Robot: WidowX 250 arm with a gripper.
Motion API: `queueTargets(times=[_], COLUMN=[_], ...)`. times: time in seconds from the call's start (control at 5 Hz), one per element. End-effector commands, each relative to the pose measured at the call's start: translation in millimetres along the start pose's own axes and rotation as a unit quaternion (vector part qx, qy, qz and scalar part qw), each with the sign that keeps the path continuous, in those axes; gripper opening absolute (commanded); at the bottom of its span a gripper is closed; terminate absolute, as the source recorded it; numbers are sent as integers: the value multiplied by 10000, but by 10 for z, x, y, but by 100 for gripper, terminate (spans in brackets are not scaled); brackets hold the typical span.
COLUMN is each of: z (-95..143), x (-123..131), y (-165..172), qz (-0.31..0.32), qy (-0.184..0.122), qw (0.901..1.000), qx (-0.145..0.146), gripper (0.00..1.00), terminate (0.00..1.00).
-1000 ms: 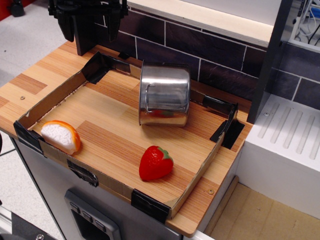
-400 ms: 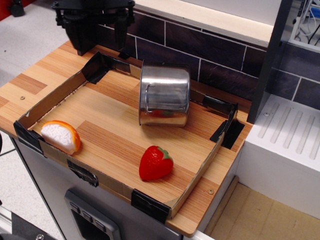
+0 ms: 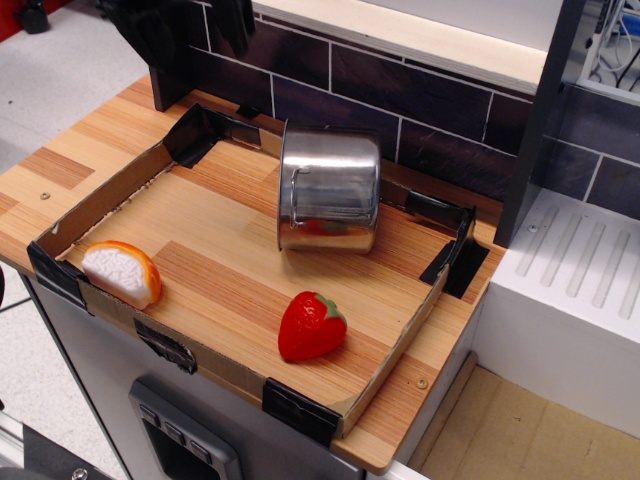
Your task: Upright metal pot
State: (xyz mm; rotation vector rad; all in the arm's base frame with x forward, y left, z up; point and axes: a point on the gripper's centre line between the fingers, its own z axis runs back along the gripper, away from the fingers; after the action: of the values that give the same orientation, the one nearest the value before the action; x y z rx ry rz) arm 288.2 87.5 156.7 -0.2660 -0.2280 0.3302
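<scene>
The metal pot [image 3: 329, 188] is shiny steel with a thin wire loop handle on its wall. It lies on its side at the back of the cardboard-edged wooden tray [image 3: 235, 290], and its wall reflects the strawberry. My black gripper [image 3: 188, 22] is at the top left edge of the view, high above the tray's back left corner and well apart from the pot. Only its lower fingers show. They stand apart and hold nothing.
A red toy strawberry [image 3: 310, 326] lies in front of the pot. An orange-and-white toy piece [image 3: 121, 272] lies at the tray's front left. A dark post [image 3: 172, 75] and a brick wall [image 3: 420, 95] stand behind. A white rack [image 3: 575, 270] is at the right.
The gripper has risen and is now mostly out of the top of the view. The pot, strawberry and orange piece have not moved.
</scene>
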Motion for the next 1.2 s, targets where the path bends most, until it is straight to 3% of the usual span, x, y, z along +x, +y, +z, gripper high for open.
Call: queueTargets(times=[0.0, 0.2, 0.8, 1.0], z=[29, -145, -416, -477], x=[-255, -252, -312, -328], y=[-77, -68, -142, -208], qz=[-698, -869, -1056, -1038], qy=[159, -167, -576, -489], qw=[9932, 9878, 9860, 9849], qx=[-921, -1279, -1157, -1299], gripper=[100, 100, 100, 100], terminate=[0, 0, 0, 0])
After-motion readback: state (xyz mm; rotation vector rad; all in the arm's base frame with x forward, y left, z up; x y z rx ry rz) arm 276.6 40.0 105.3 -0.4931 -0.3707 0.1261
